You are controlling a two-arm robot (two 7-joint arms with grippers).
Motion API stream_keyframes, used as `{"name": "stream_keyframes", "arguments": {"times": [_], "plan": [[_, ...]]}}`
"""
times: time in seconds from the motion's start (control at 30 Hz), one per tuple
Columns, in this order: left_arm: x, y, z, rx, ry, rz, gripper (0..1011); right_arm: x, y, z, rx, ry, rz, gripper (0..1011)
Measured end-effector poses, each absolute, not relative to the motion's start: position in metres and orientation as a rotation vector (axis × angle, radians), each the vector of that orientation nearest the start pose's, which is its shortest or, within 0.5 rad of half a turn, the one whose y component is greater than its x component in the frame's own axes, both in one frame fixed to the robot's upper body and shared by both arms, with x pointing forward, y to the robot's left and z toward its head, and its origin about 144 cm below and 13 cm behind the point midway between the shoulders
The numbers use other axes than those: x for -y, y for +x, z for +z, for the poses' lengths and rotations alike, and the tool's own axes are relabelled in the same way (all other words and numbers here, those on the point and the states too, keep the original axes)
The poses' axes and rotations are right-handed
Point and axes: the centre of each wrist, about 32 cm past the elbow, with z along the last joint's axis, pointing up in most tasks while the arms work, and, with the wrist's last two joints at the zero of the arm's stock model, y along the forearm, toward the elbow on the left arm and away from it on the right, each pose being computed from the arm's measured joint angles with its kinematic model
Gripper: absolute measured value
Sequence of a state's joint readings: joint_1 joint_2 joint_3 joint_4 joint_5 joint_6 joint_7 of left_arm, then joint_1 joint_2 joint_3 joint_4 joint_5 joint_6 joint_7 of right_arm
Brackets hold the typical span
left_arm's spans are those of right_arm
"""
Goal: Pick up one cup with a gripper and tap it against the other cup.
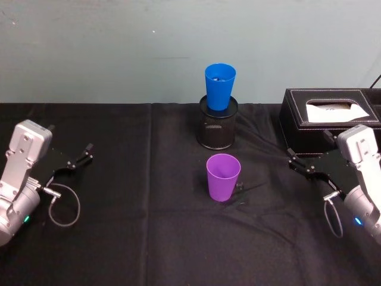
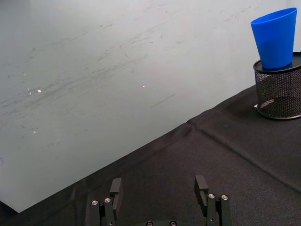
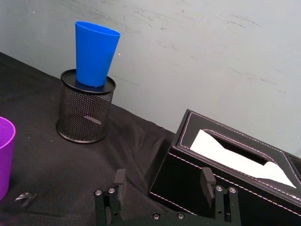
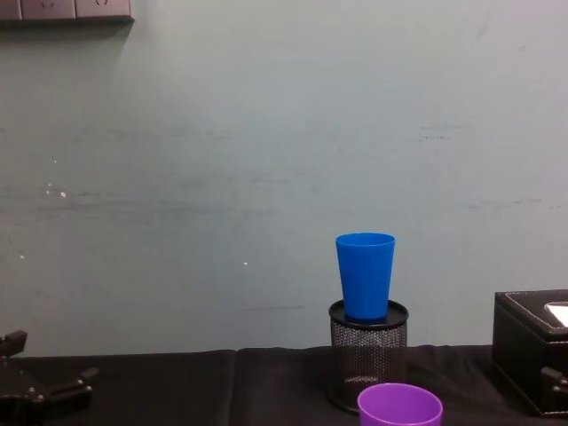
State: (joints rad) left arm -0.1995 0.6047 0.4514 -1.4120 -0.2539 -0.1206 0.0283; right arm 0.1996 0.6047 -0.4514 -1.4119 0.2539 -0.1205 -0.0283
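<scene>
**Head view:** The purple plastic tumbler (image 1: 223, 177), tapered, wide-rimmed, smooth & plain, is standing upright, mouth up, near the middle of the black cloth-covered worktop (image 1: 149, 238), w/ nothing gripping it. Behind it and apart from it, the black mesh pen holder (image 1: 217, 128) is carrying the bright blue plastic tumbler (image 1: 219, 86). That one is sitting upright on the holder's flat closed top, its lower end in view. A small dark scrap (image 1: 244, 193) is lying just beside the purple tumbler's base. Can't tell what it is. The left claw (image 1: 83, 156) is sitting low at the worktop's left side. The right claw (image 1: 297, 164) is sitting at the right side, in front of the black stitched tissue box (image 1: 324, 119). Both are well apart from the cups.

**Left wrist view:** The left claw (image 2: 158, 188) is released, fingers spread w/ nothing betw. them and cut off low by the frame edge. The blue tumbler (image 2: 276, 40) & holder (image 2: 278, 92) are partly cropped at the frame edge.

**Right wrist view:** The right claw (image 3: 163, 181) is likewise released, fingers apart, w/ the tissue box (image 3: 225, 188) just beyond them and a white tissue (image 3: 235, 153) poking from the box's slot. The purple tumbler (image 3: 4, 155) is cut to a sliver at the edge.

**Chest view:** The purple tumbler (image 4: 399, 406) is showing its rim alone, body cropped, and is covering the holder's (image 4: 368, 351) lower front. The blue tumbler (image 4: 365, 275) is rising above the holder. The left claw (image 4: 35, 386) is showing as a dark shape in the lower left corner, hard to make out.
</scene>
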Motion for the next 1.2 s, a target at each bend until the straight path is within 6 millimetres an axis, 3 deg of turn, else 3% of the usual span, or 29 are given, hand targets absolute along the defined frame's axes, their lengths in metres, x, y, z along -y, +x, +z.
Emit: {"name": "stream_keyframes", "arguments": {"times": [0.3,0.57,0.7,0.93,1.2], "plan": [[-0.31,0.489,1.14,0.285,0.304,1.248,1000,0.31,0.487,1.139,0.285,-0.306,-1.243,1003],[-0.31,0.489,1.14,0.285,0.304,1.248,1000,0.305,0.459,1.144,0.259,-0.323,-1.085,1003],[-0.31,0.489,1.14,0.285,0.304,1.248,1000,0.305,0.448,1.147,0.163,-0.283,-0.965,1003],[-0.31,0.489,1.14,0.285,0.304,1.248,1000,0.301,0.45,1.14,0.054,-0.216,-0.859,1003],[-0.31,0.489,1.14,0.285,0.304,1.248,1000,0.282,0.465,1.134,0.024,-0.186,-0.811,1003]]}}
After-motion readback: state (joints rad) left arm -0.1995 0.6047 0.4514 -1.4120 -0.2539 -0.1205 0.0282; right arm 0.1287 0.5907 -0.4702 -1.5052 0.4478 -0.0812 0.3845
